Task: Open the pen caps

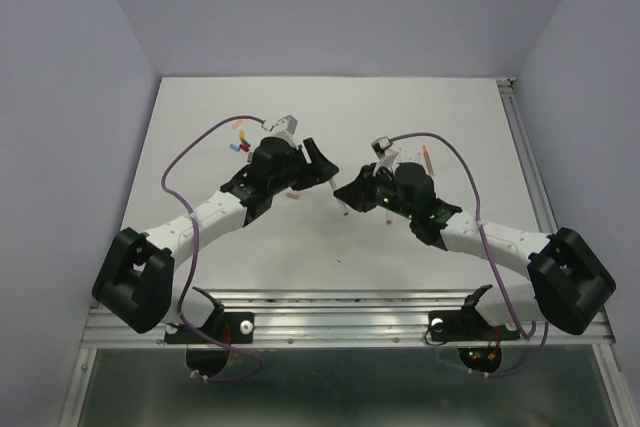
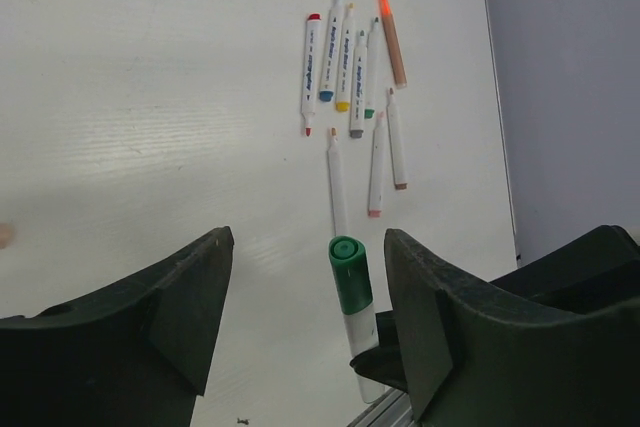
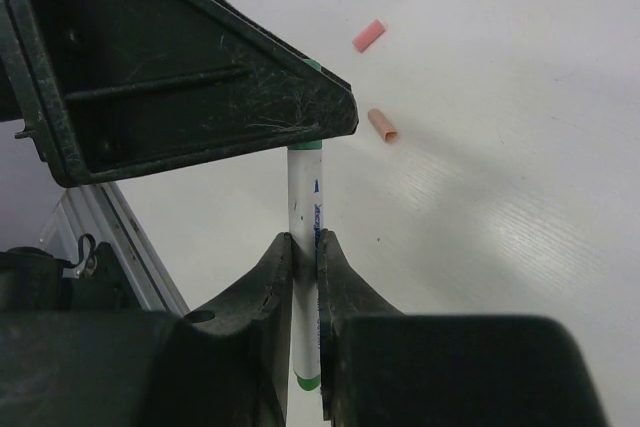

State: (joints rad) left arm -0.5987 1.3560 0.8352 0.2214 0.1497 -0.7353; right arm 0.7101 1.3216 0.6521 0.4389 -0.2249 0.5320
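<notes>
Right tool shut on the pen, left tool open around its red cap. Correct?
Not quite. The cap is green, not red, as the left wrist view shows. The rest holds: the right tool is shut on the pen, and the left tool is open around the cap.

You'll see the green plastic pen cap [image 2: 350, 277] is smooth and glossy, the thin white plastic pen barrel [image 3: 303, 207] likewise. The left gripper's black plastic finger [image 3: 200, 77] looks matt — scored with fine pale scratches. The white table top [image 2: 150, 147] carries a faint sheen.
</notes>
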